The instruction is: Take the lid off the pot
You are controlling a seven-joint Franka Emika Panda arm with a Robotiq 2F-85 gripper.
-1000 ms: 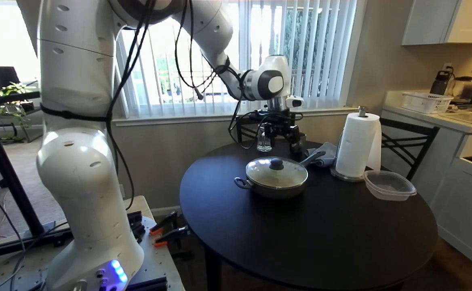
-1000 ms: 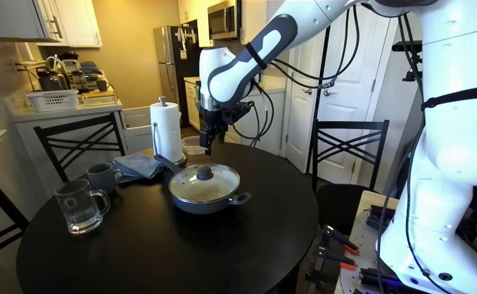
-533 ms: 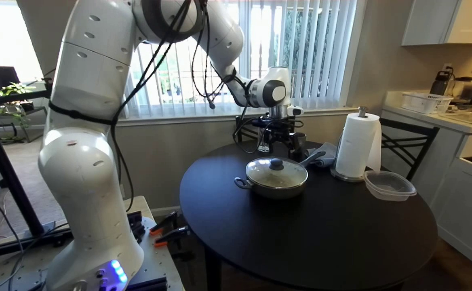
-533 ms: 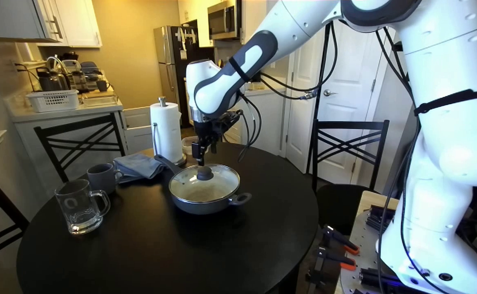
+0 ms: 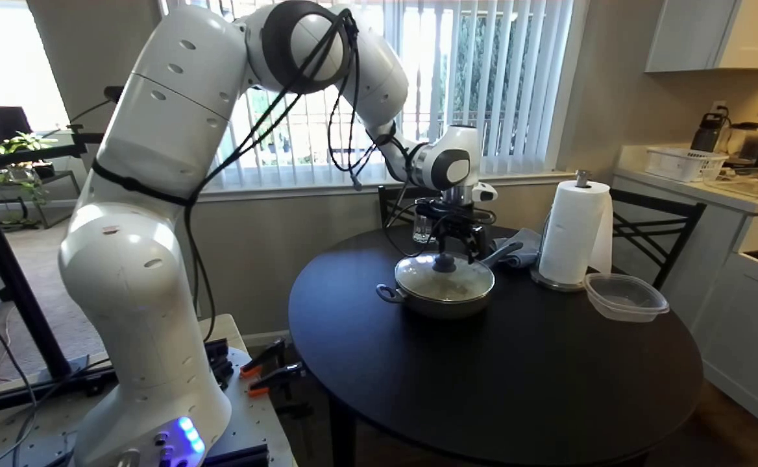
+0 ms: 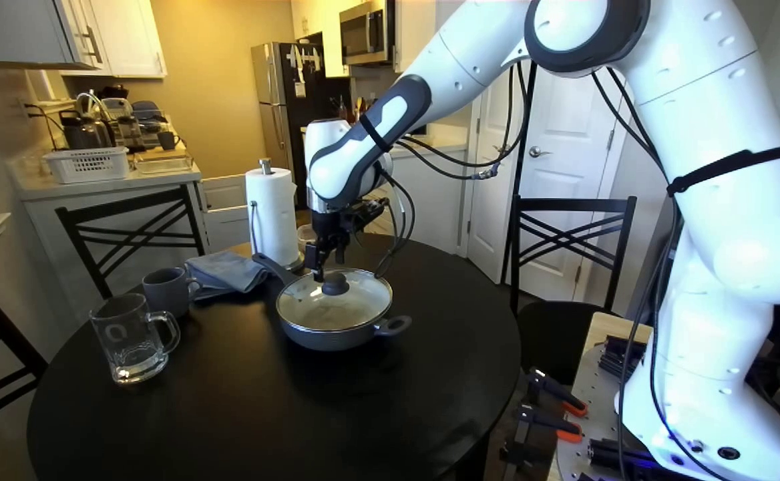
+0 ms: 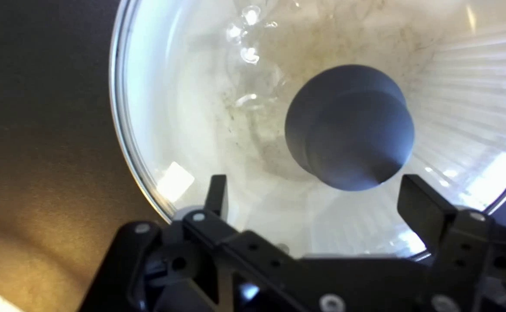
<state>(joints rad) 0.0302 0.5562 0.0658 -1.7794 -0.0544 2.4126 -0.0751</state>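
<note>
On the table (image 6: 230,414), the pot (image 6: 328,339) points its long handle (image 6: 274,268) between cloth (image 6: 225,272) and paper towel roll (image 6: 272,220).
Its glass lid (image 6: 343,308) sits knob (image 7: 352,130) up under the gripper (image 7: 316,186), fingers (image 7: 217,197) spread.

Glass lid (image 6: 330,304) on grey pot (image 6: 328,339)

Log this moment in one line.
black two-fingered tool: open; round clear glass lid: on round grey metal pot; dark round knob: ungripped; removal: pending

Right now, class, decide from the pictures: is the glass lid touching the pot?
Touching. In an exterior view, the lid sits on top of the pot, its metal rim meeting the wall with no gap along the near side.
</note>
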